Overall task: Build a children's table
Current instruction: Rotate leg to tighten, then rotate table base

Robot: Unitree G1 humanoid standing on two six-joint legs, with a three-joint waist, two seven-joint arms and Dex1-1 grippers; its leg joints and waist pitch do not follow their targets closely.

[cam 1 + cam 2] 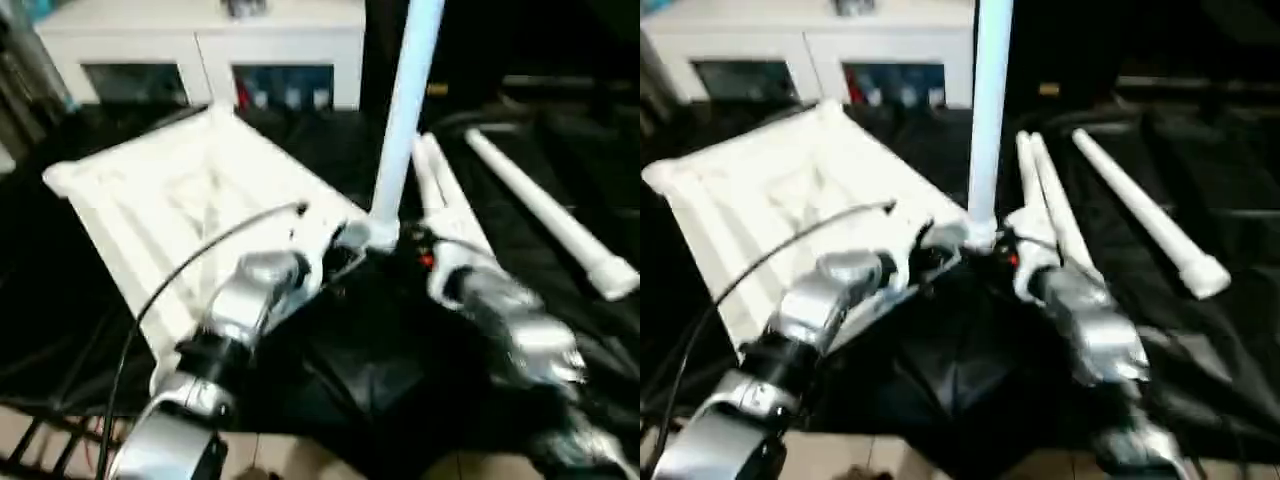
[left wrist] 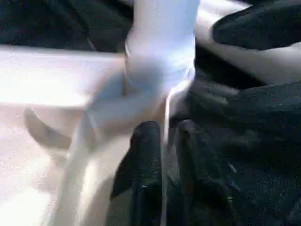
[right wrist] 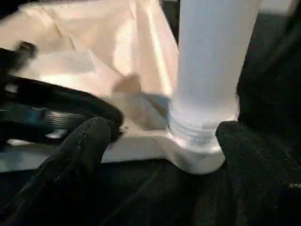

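Note:
The white tabletop (image 1: 170, 200) lies underside up on the black-draped work table, left of centre. One white leg (image 1: 405, 110) stands upright in its near right corner socket (image 1: 380, 236). My left gripper (image 2: 164, 150) sits at that corner, its fingers (image 2: 141, 155) shut on the thin rim of the tabletop beside the socket. From the right, my right gripper (image 3: 164, 141) straddles the foot of the upright leg (image 3: 211, 70). It is open, its fingers (image 3: 89, 141) standing clear of the tube on both sides. Two legs (image 1: 445, 195) lie side by side just right of the socket, a third (image 1: 550, 210) farther right.
A white cabinet (image 1: 200, 40) stands behind the work table. The black cloth (image 1: 380, 360) bunches in folds in front of the corner. A black cable (image 1: 200, 255) arcs over my left forearm. The work table's near edge meets the light floor (image 1: 300, 460) at the bottom.

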